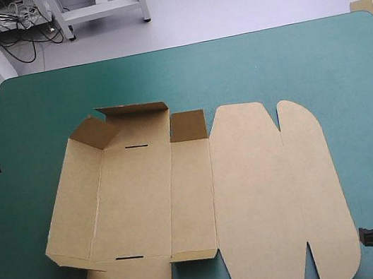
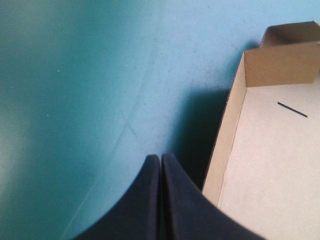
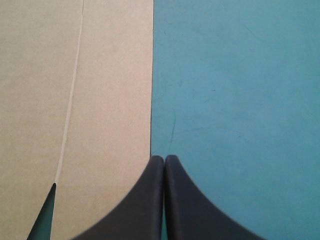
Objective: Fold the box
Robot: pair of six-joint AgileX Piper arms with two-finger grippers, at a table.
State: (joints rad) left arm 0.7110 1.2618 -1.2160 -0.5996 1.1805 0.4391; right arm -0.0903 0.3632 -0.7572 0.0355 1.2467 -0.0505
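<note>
Brown box [image 1: 182,197] lies half-formed on the teal-green cover [image 1: 266,61], its end walls raised and its lid flat. The left gripper [image 2: 160,158], fingers pressed together and empty, sits just beside a raised wall. The right gripper [image 3: 164,158], likewise pinched together on nothing, is at the lid's outer edge.

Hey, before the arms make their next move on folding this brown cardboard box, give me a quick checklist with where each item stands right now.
1. Left gripper free: ok, fingers shut on nothing, beside the brown cardboard box.
2. Right gripper free: ok, fingers shut on nothing, at the lid's outer edge.
3. Box inside the teal-green cover's far and side edges: ok.
4. Left wall upright: not ok, raised but leaning outward.
5. Lid lying flat: ok.
</note>
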